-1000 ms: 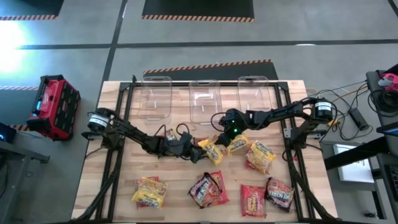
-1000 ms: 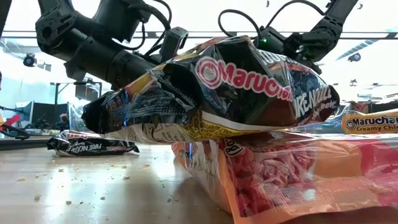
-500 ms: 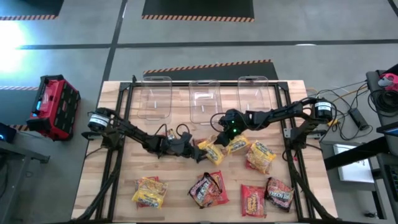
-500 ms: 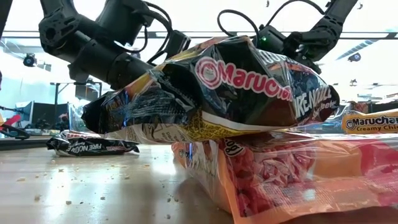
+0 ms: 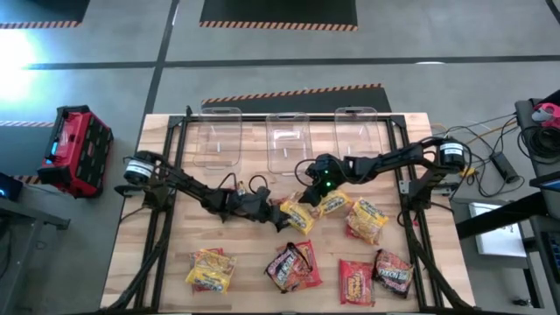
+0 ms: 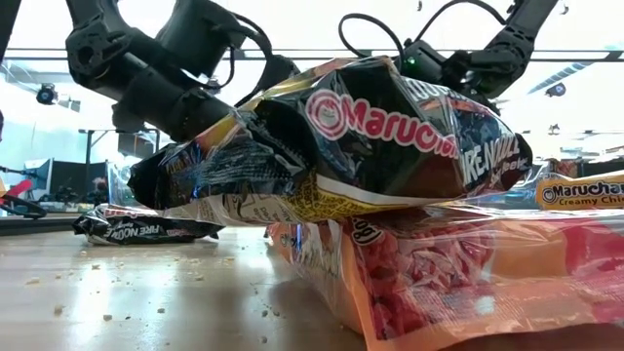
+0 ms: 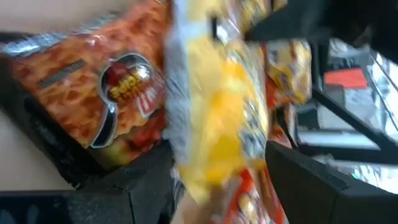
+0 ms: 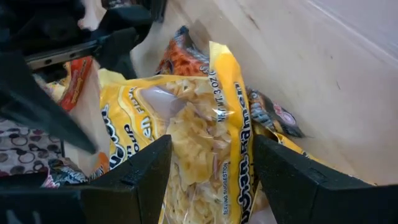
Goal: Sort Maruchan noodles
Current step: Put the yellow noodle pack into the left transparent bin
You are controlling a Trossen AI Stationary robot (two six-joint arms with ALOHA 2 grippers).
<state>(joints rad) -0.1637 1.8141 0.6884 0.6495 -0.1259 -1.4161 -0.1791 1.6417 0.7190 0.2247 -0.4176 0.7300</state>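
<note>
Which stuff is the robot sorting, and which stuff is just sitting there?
For the job:
Maruchan noodle packets
three clear plastic bins
left gripper
right gripper

Just lying about:
red and black box on the floor
cables beside the table

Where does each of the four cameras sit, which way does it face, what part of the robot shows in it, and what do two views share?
High view: above the table, looking straight down; both arms, left pincer and right pincer meeting at mid-table.
Low view: at table-top height, looking level across; arms enter from above.
Left wrist view: on the left arm, looking past its fingers at a yellow packet.
Right wrist view: on the right arm, looking past its fingers at a yellow packet.
Shared: the black Maruchan packet shows in the high view too.
</note>
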